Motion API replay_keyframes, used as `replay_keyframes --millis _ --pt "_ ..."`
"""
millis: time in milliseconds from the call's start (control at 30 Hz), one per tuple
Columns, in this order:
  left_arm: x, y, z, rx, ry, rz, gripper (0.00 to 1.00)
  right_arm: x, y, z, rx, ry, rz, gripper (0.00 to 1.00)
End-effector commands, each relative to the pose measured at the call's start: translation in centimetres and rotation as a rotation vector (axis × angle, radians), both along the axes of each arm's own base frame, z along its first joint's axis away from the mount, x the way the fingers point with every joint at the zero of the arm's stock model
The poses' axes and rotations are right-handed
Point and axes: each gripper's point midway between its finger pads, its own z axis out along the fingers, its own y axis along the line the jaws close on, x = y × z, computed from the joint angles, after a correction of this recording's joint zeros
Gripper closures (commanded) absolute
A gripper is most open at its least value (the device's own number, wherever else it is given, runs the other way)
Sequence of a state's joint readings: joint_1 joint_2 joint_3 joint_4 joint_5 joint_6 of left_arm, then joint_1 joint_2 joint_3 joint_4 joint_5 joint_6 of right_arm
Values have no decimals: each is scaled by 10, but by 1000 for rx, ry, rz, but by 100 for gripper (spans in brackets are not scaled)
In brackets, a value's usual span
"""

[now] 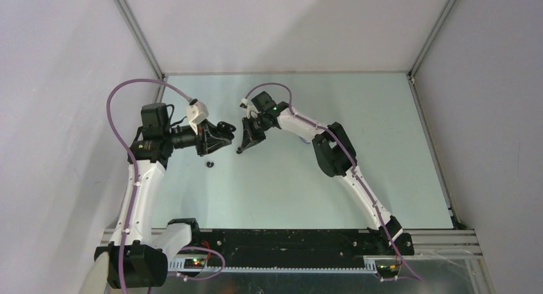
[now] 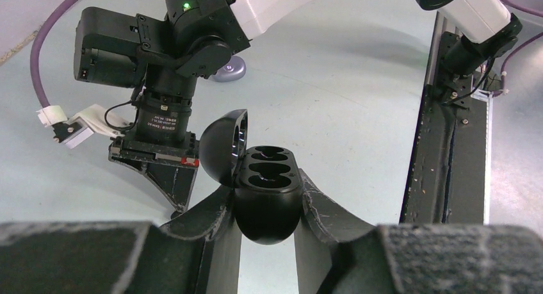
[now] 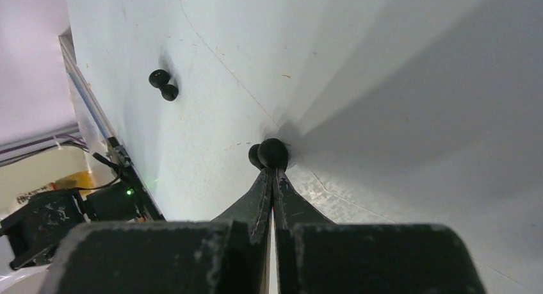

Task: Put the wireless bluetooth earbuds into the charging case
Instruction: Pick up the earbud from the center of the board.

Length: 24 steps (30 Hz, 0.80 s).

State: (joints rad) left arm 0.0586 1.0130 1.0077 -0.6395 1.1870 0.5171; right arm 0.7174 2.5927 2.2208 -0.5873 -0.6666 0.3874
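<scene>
We see left gripper (image 2: 267, 202) clamped on open charging case (image 2: 267, 179), lower centre | right gripper (image 3: 273, 173) closed, empty, at black earbud (image 3: 273, 153), mid-frame | second earbud (image 3: 163, 84) upper left on table (image 3: 384, 82)

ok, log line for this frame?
left end effector: holds open charging case, slots empty | right end effector: closed, empty, at black earbud | second black earbud: on table

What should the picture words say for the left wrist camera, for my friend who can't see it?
The left gripper holds a round black charging case with its lid flipped open, and the slots inside look empty. Beyond it on the left, the right gripper points down at the pale table.
</scene>
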Motion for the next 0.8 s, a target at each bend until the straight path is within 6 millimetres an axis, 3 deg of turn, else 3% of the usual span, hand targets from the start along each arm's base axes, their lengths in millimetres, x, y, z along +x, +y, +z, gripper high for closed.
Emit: replay_keyframes --millis 0,333,767 --pt "-6 -2 9 -10 -49 -27 88 4 13 18 24 -106 49 96" --pt "-8 -2 11 -11 -51 -29 88 2 21 30 36 -168 83 93" --pt "-10 -3 12 -12 -55 -30 88 -1 1 29 -59 -264 120 67"
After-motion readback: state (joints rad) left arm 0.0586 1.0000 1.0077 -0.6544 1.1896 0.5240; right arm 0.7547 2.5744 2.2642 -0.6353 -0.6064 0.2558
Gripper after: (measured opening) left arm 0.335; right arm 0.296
